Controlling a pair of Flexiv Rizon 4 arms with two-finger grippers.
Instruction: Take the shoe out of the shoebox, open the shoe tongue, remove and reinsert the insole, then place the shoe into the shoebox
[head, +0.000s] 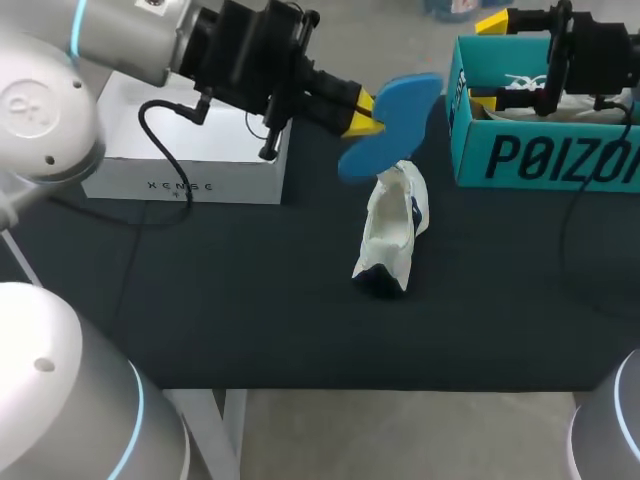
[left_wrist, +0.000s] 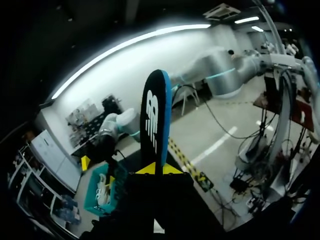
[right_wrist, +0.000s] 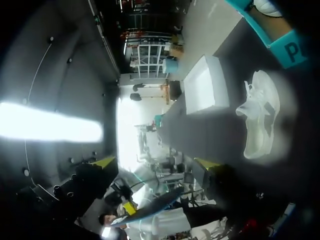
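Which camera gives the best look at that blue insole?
The head view: the whole insole shows, pinched by the left gripper near the shoe. The left wrist view shows it close but slanted; the right wrist view, at most a far sliver.

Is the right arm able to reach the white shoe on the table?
Probably yes. The right pincer is open and empty by the teal shoebox, with the white shoe uncovered nearby. The left pincer holds a blue insole above it, though.
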